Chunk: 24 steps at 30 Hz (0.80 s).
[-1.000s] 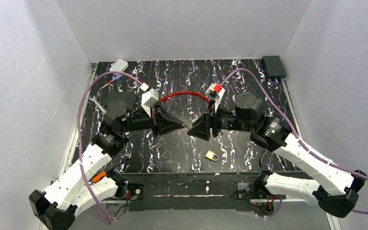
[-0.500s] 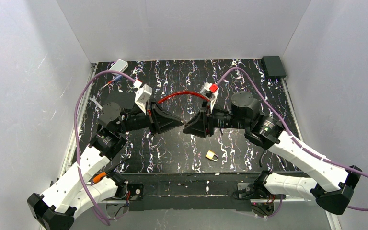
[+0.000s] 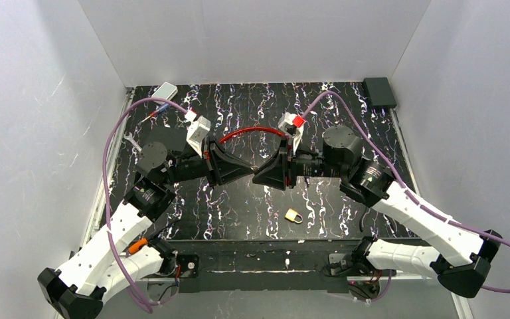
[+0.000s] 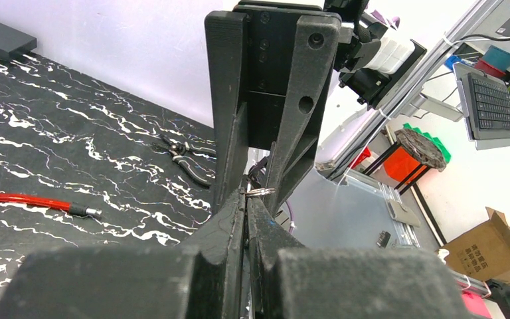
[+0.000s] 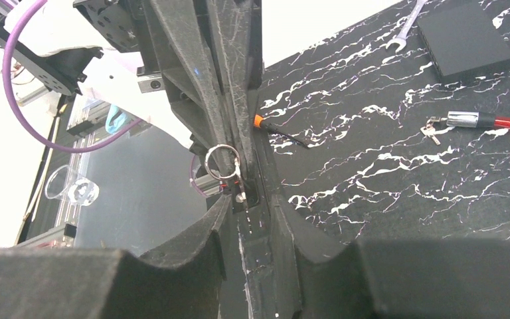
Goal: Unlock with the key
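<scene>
Handover status | left gripper [image 3: 250, 173] clamped on key [image 5: 238, 194], ring [image 5: 222, 161] exposed at tips | right gripper [image 3: 259, 179] has moved in tip to tip, jaws narrowed around key, grip unconfirmed | padlock [image 3: 293, 215] lying on table [image 3: 239, 206] below, well apart | unlocking not begun.

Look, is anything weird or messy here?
Nothing looks broken or spilled. One odd bit: the padlock lies alone on the table, while the key is up off the table, where the left gripper and right gripper meet tip to tip.
</scene>
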{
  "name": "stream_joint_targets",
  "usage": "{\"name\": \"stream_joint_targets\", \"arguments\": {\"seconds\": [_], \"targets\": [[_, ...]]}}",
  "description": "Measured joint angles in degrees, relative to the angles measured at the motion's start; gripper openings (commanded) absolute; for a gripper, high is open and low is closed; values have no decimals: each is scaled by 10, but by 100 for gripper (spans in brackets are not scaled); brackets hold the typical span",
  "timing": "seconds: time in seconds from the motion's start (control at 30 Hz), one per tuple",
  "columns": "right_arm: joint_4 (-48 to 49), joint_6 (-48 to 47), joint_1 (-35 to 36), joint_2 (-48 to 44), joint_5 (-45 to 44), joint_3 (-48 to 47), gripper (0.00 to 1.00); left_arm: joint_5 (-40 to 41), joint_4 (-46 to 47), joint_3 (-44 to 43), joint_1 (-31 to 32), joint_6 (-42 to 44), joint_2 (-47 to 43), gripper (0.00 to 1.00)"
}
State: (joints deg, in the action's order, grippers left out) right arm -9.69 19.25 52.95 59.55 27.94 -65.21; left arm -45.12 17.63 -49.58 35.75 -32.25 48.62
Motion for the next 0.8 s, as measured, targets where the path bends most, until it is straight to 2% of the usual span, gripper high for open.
{"name": "stream_joint_targets", "arguments": {"seconds": [0.37,0.53,0.73,0.8], "targets": [[8,0,0,-6,10,0,17,2,0,0,0,-9,0,0],[7,-1,0,-7,10,0,1,5,4,4,0,-11,0,0],[8,-2,0,-9,12,0,1,7,9,5,0,-16,0,0],[7,-3,0,-10,14,0,1,8,15,8,0,-19,0,14]]}}
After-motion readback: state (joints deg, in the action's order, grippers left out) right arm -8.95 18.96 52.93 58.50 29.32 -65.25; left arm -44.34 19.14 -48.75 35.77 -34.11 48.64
